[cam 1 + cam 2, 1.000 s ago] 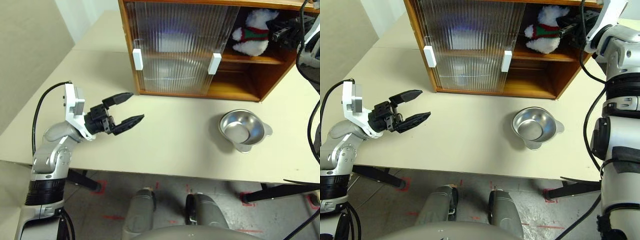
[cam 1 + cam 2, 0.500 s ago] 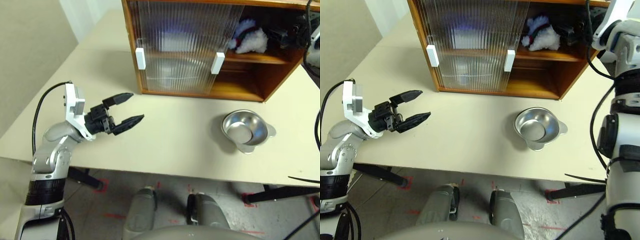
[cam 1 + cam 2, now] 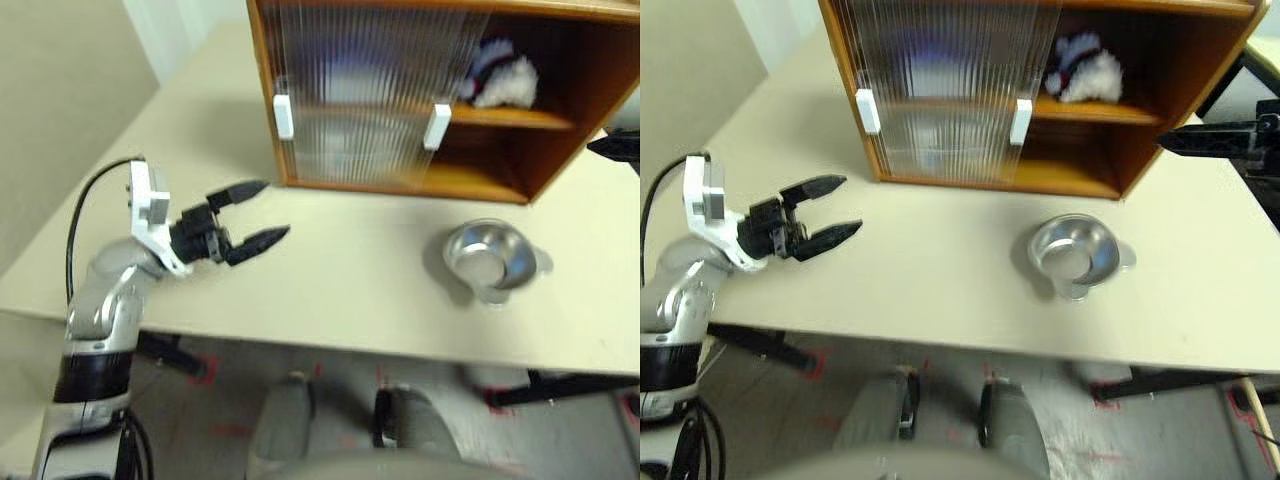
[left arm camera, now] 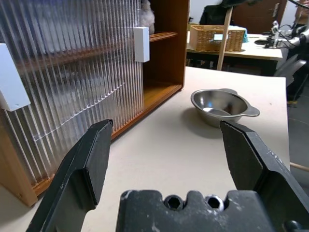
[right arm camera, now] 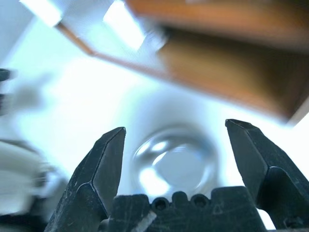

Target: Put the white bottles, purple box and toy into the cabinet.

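Orange-brown wooden cabinet (image 3: 400, 90) with ribbed translucent sliding doors stands at the far side of the pale beige bench (image 3: 330, 290), its right part open, and the small white plush snowman toy (image 3: 1087, 72) lies on the upper shelf there, against the shelf's left side near the white block handle (image 3: 1021, 121). At the left, the left arm reaches in over the bench's near-left edge, its forearm bent up from the elbow and the wrist turned toward the cabinet; the left pincer (image 3: 250, 215) hangs above the bench with its two black fingers spread wide, holding nothing. To the right, the shiny round metal bowl (image 3: 487, 260) sits upright on the bench, in front of the cabinet's open part. At the far right, the right pincer (image 5: 174, 159) is spread wide and empty, well apart from the toy, pointing toward the bowl.
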Controlling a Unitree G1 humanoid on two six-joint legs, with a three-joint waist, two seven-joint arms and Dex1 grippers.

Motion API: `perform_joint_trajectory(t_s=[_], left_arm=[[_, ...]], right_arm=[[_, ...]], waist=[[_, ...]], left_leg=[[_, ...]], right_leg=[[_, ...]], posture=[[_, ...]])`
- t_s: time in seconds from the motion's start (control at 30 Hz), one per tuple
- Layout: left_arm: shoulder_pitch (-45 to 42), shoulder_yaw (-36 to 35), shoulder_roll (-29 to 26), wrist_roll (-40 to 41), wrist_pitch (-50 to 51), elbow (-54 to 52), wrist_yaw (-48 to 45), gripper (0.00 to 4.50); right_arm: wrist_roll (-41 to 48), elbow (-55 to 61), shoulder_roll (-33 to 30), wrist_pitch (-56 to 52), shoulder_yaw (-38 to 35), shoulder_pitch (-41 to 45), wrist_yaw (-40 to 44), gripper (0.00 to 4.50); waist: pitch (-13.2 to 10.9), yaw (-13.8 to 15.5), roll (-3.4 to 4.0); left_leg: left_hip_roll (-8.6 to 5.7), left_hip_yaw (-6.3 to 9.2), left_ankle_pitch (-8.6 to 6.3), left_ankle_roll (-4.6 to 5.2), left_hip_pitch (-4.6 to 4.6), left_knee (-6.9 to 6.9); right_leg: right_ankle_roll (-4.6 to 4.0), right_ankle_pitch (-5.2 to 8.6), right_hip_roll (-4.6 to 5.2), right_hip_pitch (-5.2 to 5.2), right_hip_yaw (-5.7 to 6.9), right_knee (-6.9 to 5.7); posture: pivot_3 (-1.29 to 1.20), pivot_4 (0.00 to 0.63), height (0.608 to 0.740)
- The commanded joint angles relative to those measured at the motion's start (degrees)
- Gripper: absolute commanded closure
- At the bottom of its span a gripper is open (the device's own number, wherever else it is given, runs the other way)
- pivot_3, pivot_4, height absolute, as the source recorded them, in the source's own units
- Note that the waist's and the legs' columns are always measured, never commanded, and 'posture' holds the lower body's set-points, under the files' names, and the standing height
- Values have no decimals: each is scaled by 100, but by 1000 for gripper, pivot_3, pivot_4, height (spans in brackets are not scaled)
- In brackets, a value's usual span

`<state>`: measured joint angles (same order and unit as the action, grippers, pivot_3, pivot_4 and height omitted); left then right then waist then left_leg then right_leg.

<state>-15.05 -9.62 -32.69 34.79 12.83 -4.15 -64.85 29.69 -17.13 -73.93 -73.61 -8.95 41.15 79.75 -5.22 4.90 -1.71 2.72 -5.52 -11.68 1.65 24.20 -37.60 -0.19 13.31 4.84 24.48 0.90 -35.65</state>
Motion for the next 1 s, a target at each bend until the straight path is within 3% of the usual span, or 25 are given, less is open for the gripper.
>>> perform_joint_trajectory(t_s=[0.03,0.1,0.23,0.37,0.57,1.0], left_arm=[[32,81,9,-18,-50,48,-80,0],[60,83,4,-3,-52,24,-91,0],[132,57,-47,26,-40,-17,-147,0],[178,42,-91,35,-18,-50,-201,0],[180,46,-88,36,5,-105,-177,0],[171,38,-91,32,18,-161,-131,0]], right_arm=[[455,219,82,-412,-662,-872,-98,24],[553,282,398,-509,-1141,-1610,-385,24],[454,276,1161,-460,-1819,-2240,-1360,24],[444,306,2108,-399,-2476,-2565,-2344,24],[542,148,2888,-118,-3086,-2517,-3256,24],[594,24,3202,159,-2644,-2600,-3702,24]], waist=[[2,-23,-4],[6,-22,-13],[3,-38,-10],[2,-36,-12],[1,-23,-8],[1,-24,-10]], left_leg=[[1,0,0,-1,-2,-8],[1,2,-1,-1,-2,-24],[1,2,-1,-2,-4,-47],[-1,3,-1,-2,-5,-48],[-3,4,0,0,-3,-49],[-2,5,0,0,-1,-45]], right_leg=[[1,-2,0,-3,-2,-3],[6,-5,0,-11,-1,-9],[18,-18,1,-16,-6,-18],[21,-22,-1,-17,-6,-21],[20,-24,-7,-18,-10,-22],[18,-22,-10,-19,-13,-16]], posture=[[176,50,740],[177,54,740],[176,64,740],[179,66,740],[185,64,740],[200,57,740]])
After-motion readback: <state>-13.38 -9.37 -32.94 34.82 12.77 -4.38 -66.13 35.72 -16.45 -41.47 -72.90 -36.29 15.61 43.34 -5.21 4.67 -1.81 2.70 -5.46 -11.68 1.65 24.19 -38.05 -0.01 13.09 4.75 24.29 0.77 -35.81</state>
